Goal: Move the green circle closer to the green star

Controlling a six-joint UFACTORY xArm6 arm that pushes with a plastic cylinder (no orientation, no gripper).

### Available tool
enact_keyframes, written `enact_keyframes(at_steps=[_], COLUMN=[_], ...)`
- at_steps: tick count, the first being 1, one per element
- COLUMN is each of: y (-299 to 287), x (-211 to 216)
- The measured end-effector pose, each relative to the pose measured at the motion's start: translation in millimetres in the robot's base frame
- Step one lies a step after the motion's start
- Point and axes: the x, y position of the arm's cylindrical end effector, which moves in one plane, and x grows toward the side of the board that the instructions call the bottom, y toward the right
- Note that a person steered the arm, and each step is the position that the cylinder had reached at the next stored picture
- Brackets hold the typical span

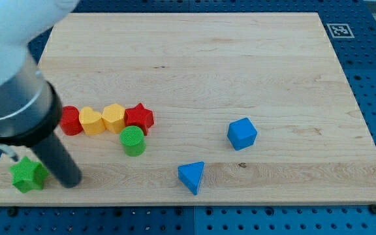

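The green circle (133,140), a short cylinder, stands on the wooden board just below the red star. The green star (28,175) lies near the board's bottom left corner, well to the left of the circle. My tip (71,181) rests on the board just right of the green star, between it and the green circle, much nearer the star. The rod slants up to the view's top left, where the arm's body hides part of the board.
A row of blocks sits above the circle: a red block (70,121), a yellow heart (91,122), a yellow hexagon (114,117) and a red star (140,117). A blue triangle (192,176) and a blue cube (242,133) lie to the right.
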Motion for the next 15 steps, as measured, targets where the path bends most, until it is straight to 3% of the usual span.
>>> enact_keyframes(at_steps=[5,9,13,15], y=[111,110,62,90], x=[-19,-51,-52,-58])
